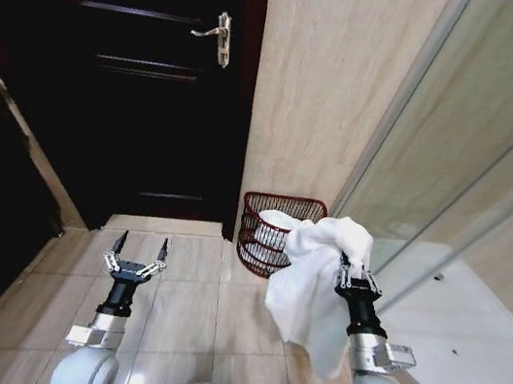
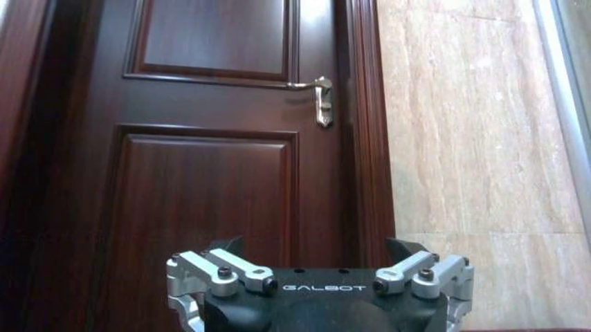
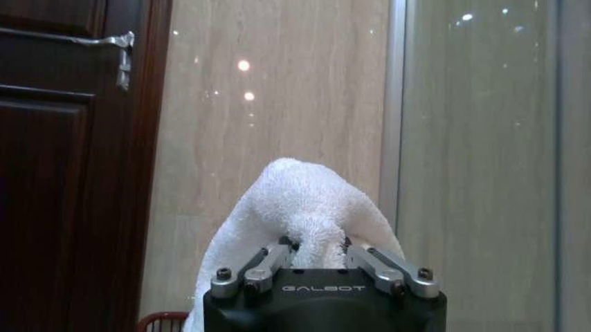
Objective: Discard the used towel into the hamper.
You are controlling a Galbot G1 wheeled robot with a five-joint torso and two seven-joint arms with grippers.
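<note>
Right gripper (image 1: 350, 267) raised, jaws pinching crumpled white terry towel (image 1: 315, 286), cloth draping below in loose folds, just short of reddish-brown half-round wire hamper (image 1: 274, 236) on beige tiled floor (image 1: 188, 309) against wall, white cloth already inside, left gripper (image 1: 137, 253) idle, jaws spread.

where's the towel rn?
Head view: towel hangs from the right gripper, right of centre, just in front of the hamper by the wall.

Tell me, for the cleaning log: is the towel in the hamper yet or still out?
Out. The right end effector holds the towel bunched above the floor, beside the hamper.
</note>
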